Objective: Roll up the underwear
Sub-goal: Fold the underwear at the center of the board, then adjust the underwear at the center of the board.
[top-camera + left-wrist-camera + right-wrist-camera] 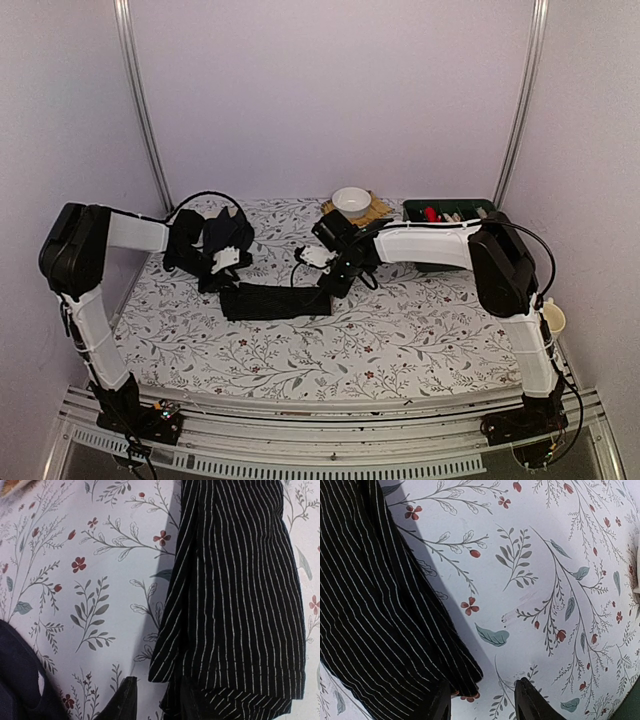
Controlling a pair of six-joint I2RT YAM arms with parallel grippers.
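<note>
A: State of the right end effector [485, 702]?
B: Fingers spread, bare counter [545, 605] between them. One finger [440, 705] sits right at a corner of the underwear [375, 605]. Nothing is pinched.

A: And the left end effector [228, 262]?
B: Its wrist view gives both fingers, one apart from the cloth edge with counter showing between. The other shows dark in front of the cloth. They are spread.

A: Location of the underwear?
B: Mid-counter in the top view, a black folded band lying along 9-to-3. Close up it shows fine white pinstripes. The left end effector is at its 11 o'clock and the right end effector at its 1 o'clock, both by the band's far edge.

A: Other fabric?
B: A dark cloth [17, 680] at 7 o'clock in the left wrist view, apart from the striped piece. Its shape is not readable.

A: Surroundings?
B: At the counter's 12 o'clock, a white bowl [351, 199] on a woven mat [378, 211]. At 1 o'clock, a green bin [470, 206]. Off the 3 o'clock edge, a cup [553, 318].
</note>
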